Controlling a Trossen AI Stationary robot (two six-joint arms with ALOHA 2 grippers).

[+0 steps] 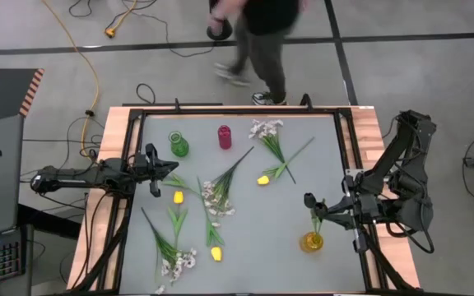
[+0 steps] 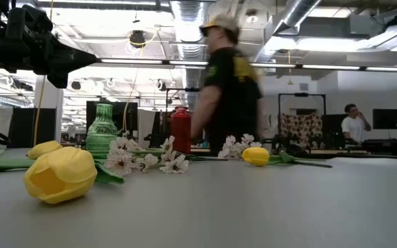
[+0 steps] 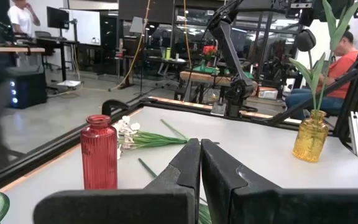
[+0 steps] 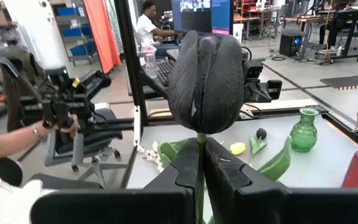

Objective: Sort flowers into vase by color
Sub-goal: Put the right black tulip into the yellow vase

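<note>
The right hand (image 1: 310,201) is clamped on the stem of a dark tulip (image 4: 207,81), gripping just under the bloom so the flower stands upright above the fingers. That makes sense: the stem hangs straight down into the amber vase (image 1: 311,242) below it, at the desk's right edge. I'd say the flower is mid-insertion or about to be let go.

Over on the left, the left hand (image 1: 150,163) hovers with its fingers pressed together on nothing, near the green vase (image 1: 178,145), waiting its turn by the look of it. The red vase (image 1: 225,136) stands just beside the green one, both without flowers.

Yellow tulips (image 1: 178,197) and white blossom sprays (image 1: 218,196) lie scattered flat across the desk (image 1: 327,148), unsorted. A person (image 2: 229,89) walks past behind the desk.
</note>
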